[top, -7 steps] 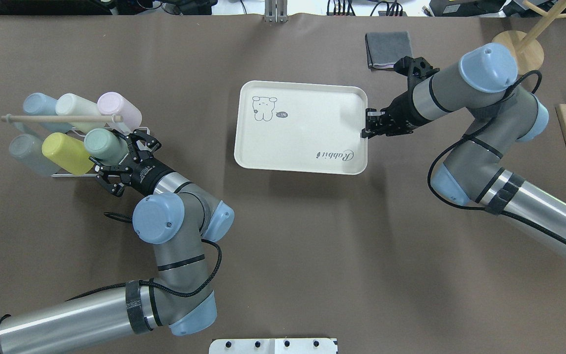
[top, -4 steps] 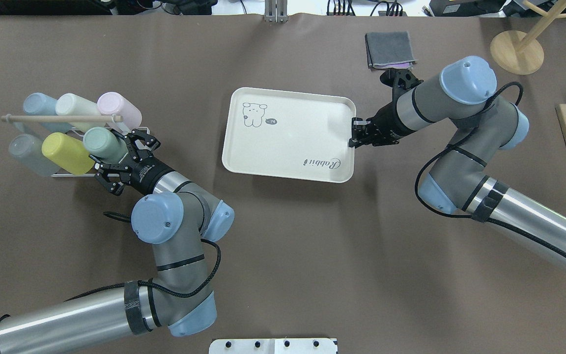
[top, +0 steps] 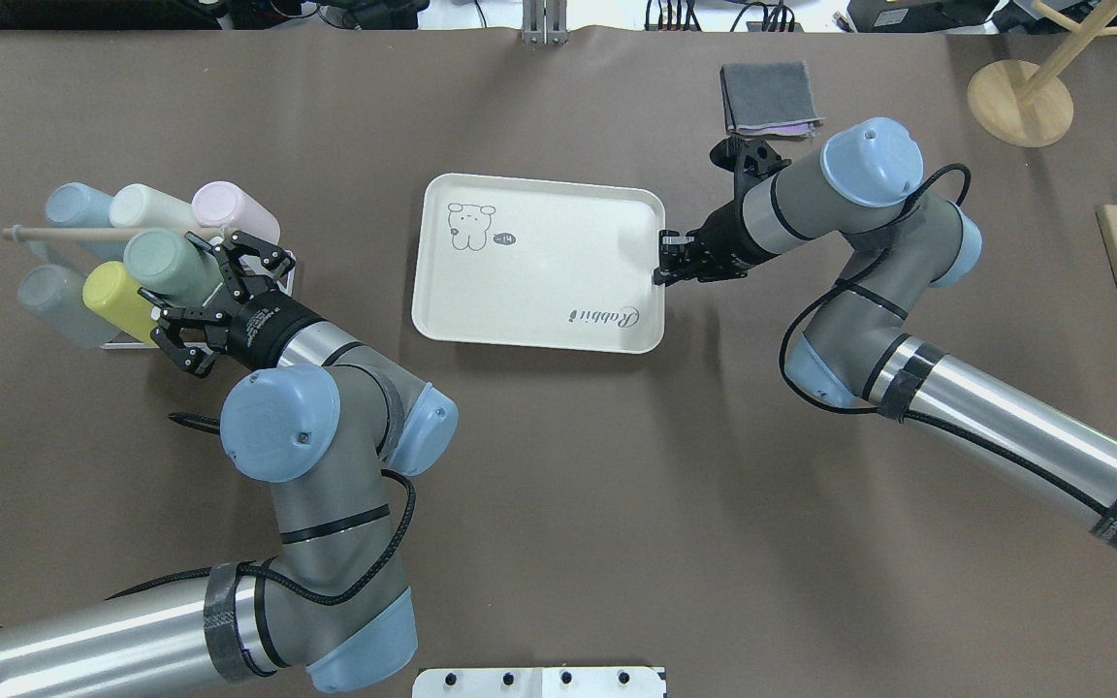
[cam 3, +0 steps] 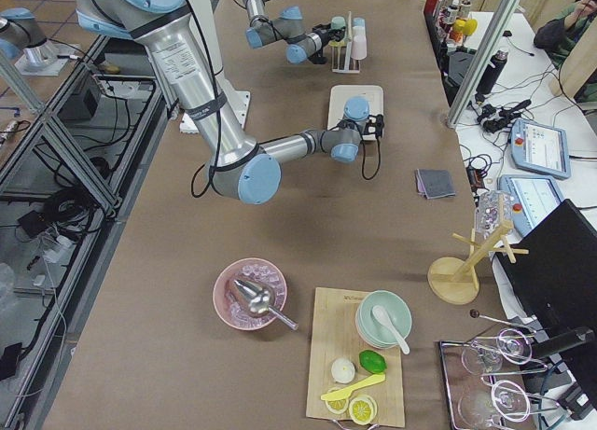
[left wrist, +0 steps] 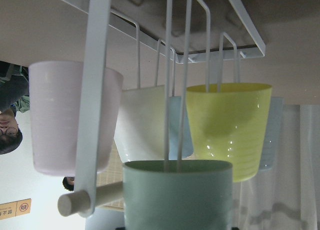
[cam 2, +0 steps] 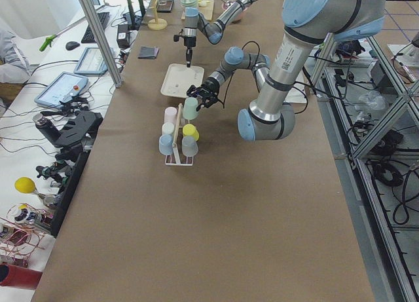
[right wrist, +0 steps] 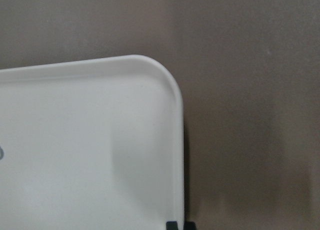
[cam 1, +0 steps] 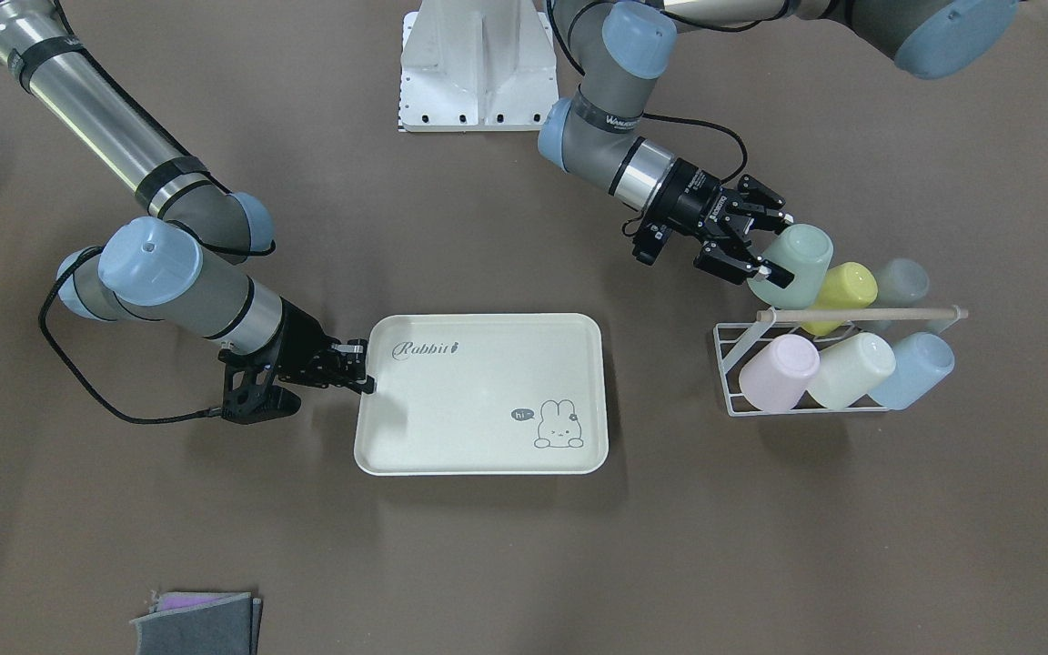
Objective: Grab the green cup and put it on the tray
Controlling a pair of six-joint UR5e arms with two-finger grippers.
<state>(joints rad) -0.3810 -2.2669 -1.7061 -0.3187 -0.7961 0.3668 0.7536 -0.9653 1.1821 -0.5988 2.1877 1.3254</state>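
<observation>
While the left gripper (cam 1: 768,246) has its two fingers spread wide, they press on both sides of the small mint-green plastic cup (cam 1: 801,259) near its open end, so it is holding the cup. The green cup lies tilted on its side with its bottom pointing away from the arm. It is at the top of the white wire rack (cam 1: 726,364), just beside the yellow plastic cup (cam 1: 847,284) and close to the round wooden stick (cam 1: 861,314). I cannot tell if the cup touches the rack wires. A pink cup (cam 1: 779,371), a cream cup (cam 1: 851,368) and a light blue cup (cam 1: 913,368) hang in the lower row. The right gripper (cam 1: 362,368) has its fingers almost together, and it pinches the short edge of the big cream plastic tray (cam 1: 478,400) with the bunny drawing. The tray is held a little above the brown table (cam 1: 524,564), well apart from the green cup.
</observation>
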